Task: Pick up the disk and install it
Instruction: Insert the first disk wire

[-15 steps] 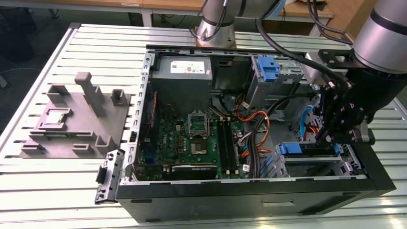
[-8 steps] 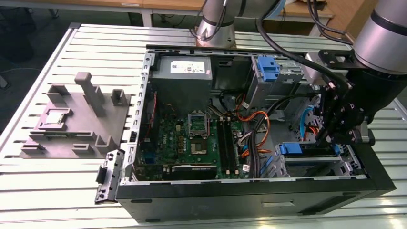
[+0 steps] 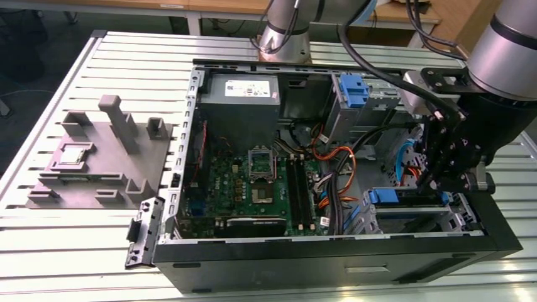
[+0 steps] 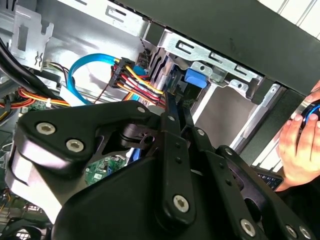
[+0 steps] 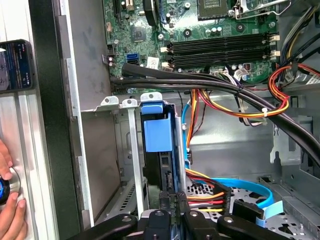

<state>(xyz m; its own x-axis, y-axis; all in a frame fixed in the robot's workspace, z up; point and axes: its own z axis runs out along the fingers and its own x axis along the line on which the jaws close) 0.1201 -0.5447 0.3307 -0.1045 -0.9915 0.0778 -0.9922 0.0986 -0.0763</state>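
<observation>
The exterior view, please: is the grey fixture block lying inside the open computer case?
No. The grey fixture block lies on the slatted table, outside the open computer case, toward the exterior view's left.

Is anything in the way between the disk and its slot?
Nothing visible is. In the first wrist view the disk already stands on edge inside the metal bay, with the gripper right at its end. The orange and yellow cables lie beside the bay, not across it.
</observation>
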